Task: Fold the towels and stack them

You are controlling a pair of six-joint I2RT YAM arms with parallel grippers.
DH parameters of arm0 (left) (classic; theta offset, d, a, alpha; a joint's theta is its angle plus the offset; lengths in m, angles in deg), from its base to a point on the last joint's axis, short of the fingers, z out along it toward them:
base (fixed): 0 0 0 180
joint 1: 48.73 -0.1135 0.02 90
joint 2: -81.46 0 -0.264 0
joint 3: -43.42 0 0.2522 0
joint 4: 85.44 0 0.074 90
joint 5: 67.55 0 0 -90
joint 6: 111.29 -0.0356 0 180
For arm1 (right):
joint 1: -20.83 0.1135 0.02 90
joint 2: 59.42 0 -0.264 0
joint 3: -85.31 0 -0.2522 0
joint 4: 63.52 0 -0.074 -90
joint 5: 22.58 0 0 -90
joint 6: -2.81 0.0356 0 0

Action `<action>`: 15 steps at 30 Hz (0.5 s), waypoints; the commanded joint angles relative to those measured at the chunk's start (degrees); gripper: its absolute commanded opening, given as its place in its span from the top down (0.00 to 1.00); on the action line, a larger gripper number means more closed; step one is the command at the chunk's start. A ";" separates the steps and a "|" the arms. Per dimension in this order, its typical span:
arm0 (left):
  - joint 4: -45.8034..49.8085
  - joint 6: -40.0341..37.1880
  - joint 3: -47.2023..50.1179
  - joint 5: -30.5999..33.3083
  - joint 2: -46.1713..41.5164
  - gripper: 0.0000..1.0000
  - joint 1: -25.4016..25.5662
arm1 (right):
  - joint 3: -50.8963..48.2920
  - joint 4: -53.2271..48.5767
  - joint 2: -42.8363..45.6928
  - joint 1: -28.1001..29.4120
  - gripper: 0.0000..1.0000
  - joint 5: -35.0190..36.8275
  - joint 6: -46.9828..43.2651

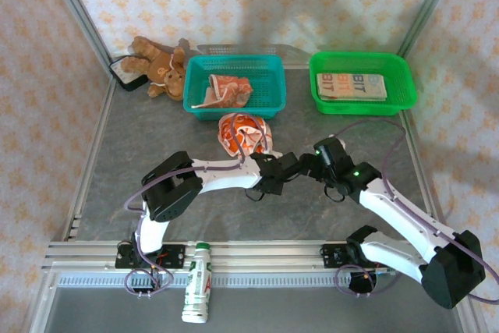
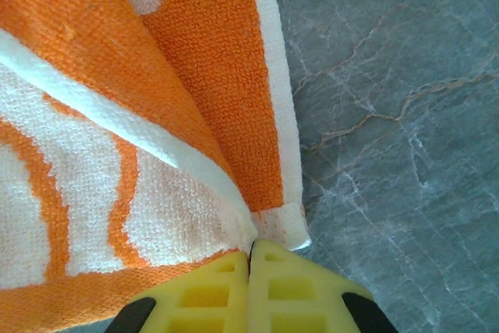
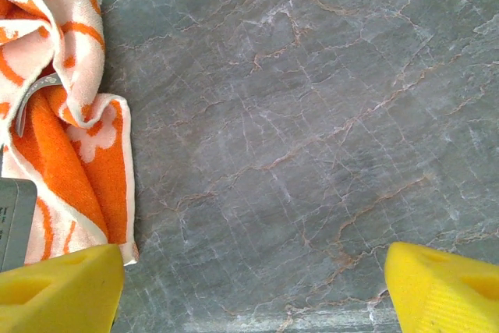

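An orange towel with white flower prints [image 1: 245,133] lies crumpled on the table in front of the teal basket. My left gripper [image 2: 251,246] is shut on that towel's [image 2: 140,115] white-edged corner, low over the table [image 1: 262,158]. My right gripper [image 3: 253,294] is open just right of the towel [image 3: 74,138], with bare table between its yellow fingers [image 3: 62,286]; in the top view it sits beside the left one [image 1: 309,163]. Another orange towel [image 1: 228,91] lies loose in the teal basket [image 1: 274,76]. Folded cream towels with orange-red lettering [image 1: 351,86] rest in the green basket [image 1: 401,76].
A brown teddy bear [image 1: 160,64] lies at the back left, partly on a black object [image 1: 125,76]. A white bottle [image 1: 197,282] lies on the front rail between the arm bases. Grey marble tabletop [image 1: 125,161] spreads left and right of the arms.
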 commanded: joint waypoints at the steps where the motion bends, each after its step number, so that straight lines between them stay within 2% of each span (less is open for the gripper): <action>1: 2.94 0.42 0.30 3.98 -3.90 1.00 0.49 | -0.36 -0.60 0.39 0.31 0.13 0.34 0.81; 5: 4.85 1.38 1.32 6.88 -10.08 1.00 0.48 | -0.10 1.07 -0.89 0.34 0.19 -2.40 0.52; 10: 6.08 3.01 3.89 9.08 -17.54 1.00 0.13 | 0.52 3.87 -3.78 0.57 0.21 -6.42 1.21; 15: 5.78 6.23 10.80 10.41 -25.91 1.00 -2.89 | 1.98 6.55 -7.89 4.81 0.27 -5.87 2.54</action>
